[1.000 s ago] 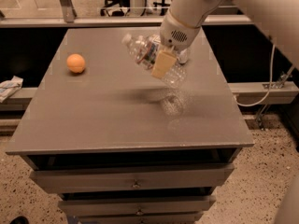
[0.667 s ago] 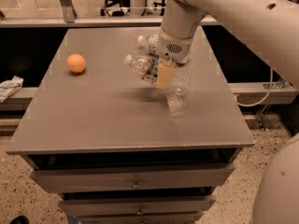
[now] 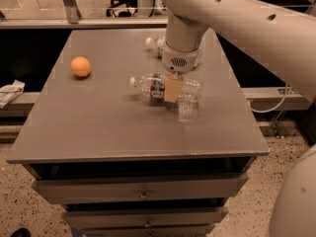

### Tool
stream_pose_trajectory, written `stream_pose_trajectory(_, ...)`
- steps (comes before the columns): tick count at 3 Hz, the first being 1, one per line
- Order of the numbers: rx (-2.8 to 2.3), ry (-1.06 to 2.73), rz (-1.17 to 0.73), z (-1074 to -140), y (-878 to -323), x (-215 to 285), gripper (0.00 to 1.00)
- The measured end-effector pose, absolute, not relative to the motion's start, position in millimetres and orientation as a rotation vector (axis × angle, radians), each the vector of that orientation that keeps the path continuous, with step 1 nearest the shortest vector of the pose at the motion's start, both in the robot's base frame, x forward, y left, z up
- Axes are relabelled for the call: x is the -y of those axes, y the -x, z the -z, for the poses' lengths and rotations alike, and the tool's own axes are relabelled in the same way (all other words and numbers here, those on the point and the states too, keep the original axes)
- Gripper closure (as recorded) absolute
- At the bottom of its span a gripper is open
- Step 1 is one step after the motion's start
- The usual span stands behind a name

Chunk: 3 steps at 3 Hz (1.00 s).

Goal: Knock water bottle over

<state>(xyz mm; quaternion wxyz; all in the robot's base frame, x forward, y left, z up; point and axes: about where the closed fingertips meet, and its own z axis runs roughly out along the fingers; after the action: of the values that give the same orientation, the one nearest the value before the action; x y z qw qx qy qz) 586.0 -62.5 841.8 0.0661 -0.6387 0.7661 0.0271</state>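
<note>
The water bottle (image 3: 155,87), tipped up a moment ago, now lies flat on its side near the middle of the bench (image 3: 98,127), cap toward the left edge, with the gripper (image 3: 173,89) right against it (holding it or not, I cannot tell), so the job looks done.
</note>
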Motion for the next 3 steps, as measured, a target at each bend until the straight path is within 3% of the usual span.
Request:
stream_pose_trajectory(1,-2.291,1.877,-0.098,-847,-583,59,0.31)
stream_pose_trajectory(2,-2.187,1.772,-0.182,-869,-571,50,0.01)
stream_pose_trajectory(3,-2.129,1.700,-0.234,-876,-564,46,0.00)
